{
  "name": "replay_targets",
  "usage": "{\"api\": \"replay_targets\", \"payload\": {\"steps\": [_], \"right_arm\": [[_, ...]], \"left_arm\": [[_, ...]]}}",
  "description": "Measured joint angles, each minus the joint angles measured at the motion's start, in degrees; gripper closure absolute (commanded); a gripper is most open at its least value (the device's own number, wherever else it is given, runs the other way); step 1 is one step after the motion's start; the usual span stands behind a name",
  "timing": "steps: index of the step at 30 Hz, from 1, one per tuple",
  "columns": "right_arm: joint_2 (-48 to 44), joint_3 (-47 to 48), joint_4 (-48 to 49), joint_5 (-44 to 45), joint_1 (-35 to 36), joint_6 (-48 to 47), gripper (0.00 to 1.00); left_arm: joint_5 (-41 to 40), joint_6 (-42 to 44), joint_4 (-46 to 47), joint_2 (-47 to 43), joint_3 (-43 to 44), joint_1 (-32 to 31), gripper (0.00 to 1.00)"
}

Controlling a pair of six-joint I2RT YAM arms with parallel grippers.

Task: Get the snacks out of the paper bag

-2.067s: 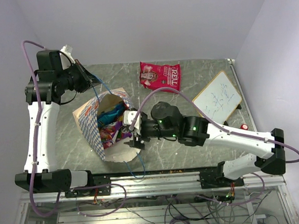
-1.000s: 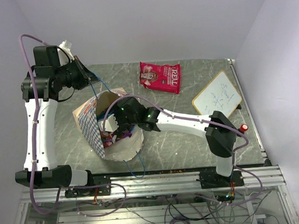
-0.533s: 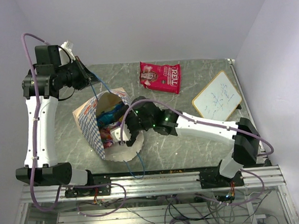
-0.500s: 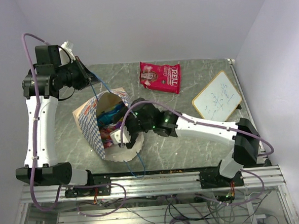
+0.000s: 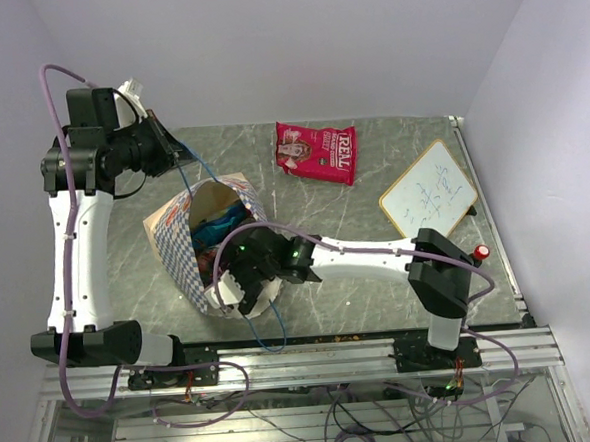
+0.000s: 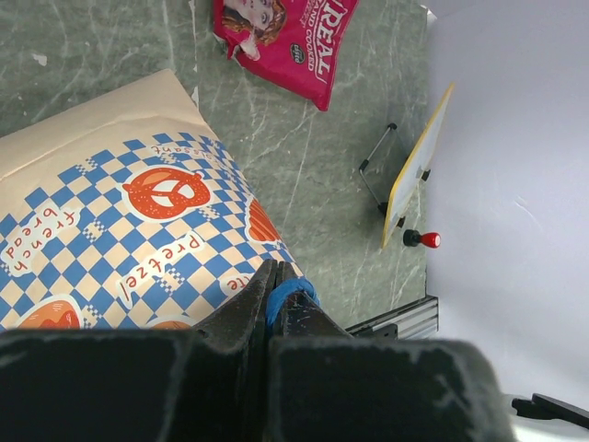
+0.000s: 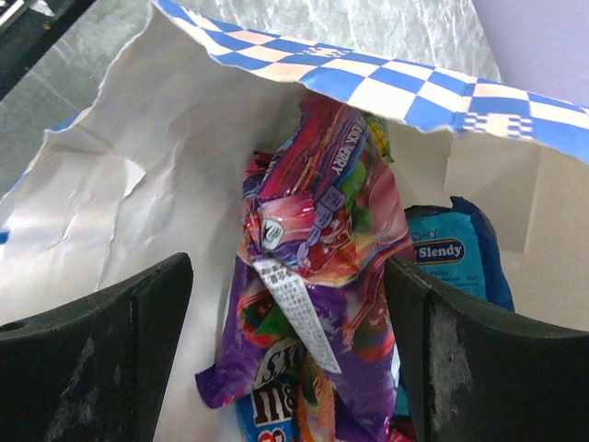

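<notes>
The green marbled table (image 5: 388, 301) carried the paper bag (image 5: 180, 250) at left-centre of the overhead view, its mouth gaping. The crimson bag (image 5: 318, 150) lay outside it, at upper centre. Inside the mouth the right gripper (image 5: 229, 285) had its jaws spread wide, with a purple packet (image 7: 322, 230) between them, not clamped, and a blue pouch (image 7: 451, 253) alongside. The left gripper (image 6: 272, 274) was pinched tight on the blue cord handle (image 6: 293, 293).

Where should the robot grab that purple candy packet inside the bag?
Probably at the bunched, crinkled part near its middle, where the purple packet looks narrowest. Come straight in through the paper bag at its open mouth, the way the open right gripper faces, with one finger on each side.
</notes>
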Motion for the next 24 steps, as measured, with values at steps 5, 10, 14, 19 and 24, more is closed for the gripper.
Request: {"api": "replay_targets", "payload": {"steps": [5, 10, 14, 19, 24], "right_arm": [[2.08, -0.42, 5.84, 1.68, 0.81, 0.52, 0.22], [3.02, -2.56, 14.73, 5.42, 1.7, 2.03, 0.52], [3.82, -3.17, 18.14, 7.3, 2.19, 3.13, 0.77], [3.56, -3.37, 19.28, 7.74, 1.95, 4.31, 0.94], [0.46, -3.78, 16.13, 6.95, 1.62, 7.19, 1.0]], "left_arm": [[-0.15, 0.0, -0.24, -0.2, 0.35, 0.0, 0.93], [-0.13, -0.17, 0.02, -0.96, -0.76, 0.0, 0.93], [-0.13, -0.22, 0.24, -1.36, -1.22, 0.0, 0.93], [-0.15, -0.2, 0.28, -1.38, -1.22, 0.0, 0.93], [-0.13, -0.2, 0.85, -1.18, -1.14, 0.0, 0.93]]}}
